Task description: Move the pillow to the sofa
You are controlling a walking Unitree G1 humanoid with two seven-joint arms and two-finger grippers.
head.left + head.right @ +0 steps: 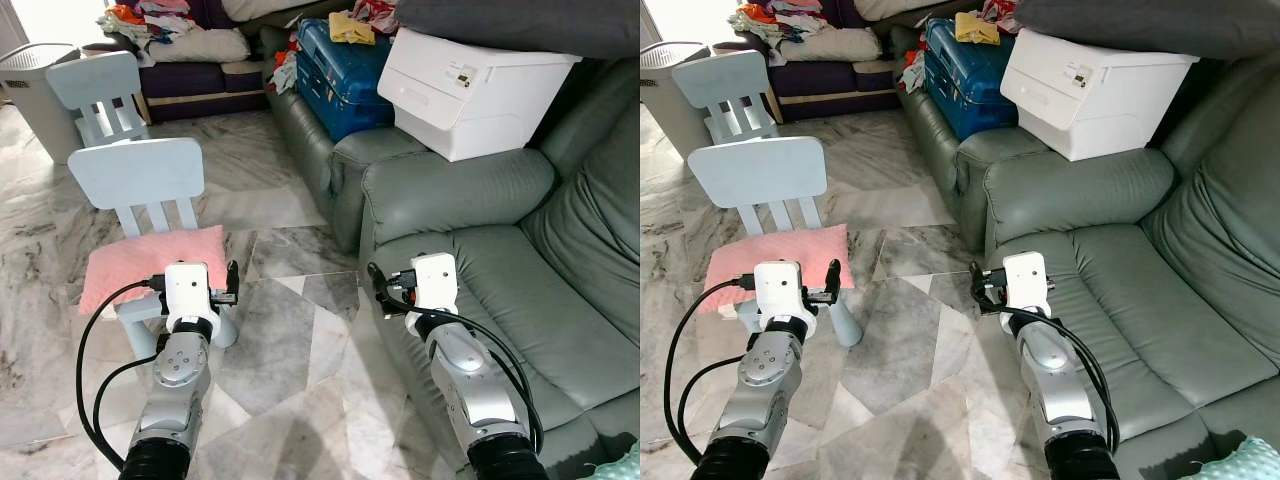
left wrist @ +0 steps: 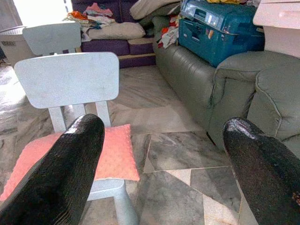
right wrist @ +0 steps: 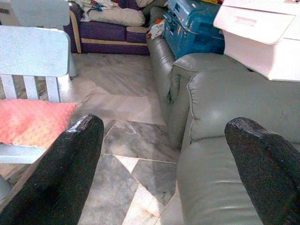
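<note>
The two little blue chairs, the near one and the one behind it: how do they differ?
The near chair carries a pink pillow on its seat; what lies on the far chair's seat cannot be told. The near chair stands just ahead of the left gripper, the far chair further back beside a white bin. Both are pale blue with the same slatted back and face the same way.

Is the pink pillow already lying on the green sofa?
No, the pink pillow lies on the seat of the small blue chair.
</note>
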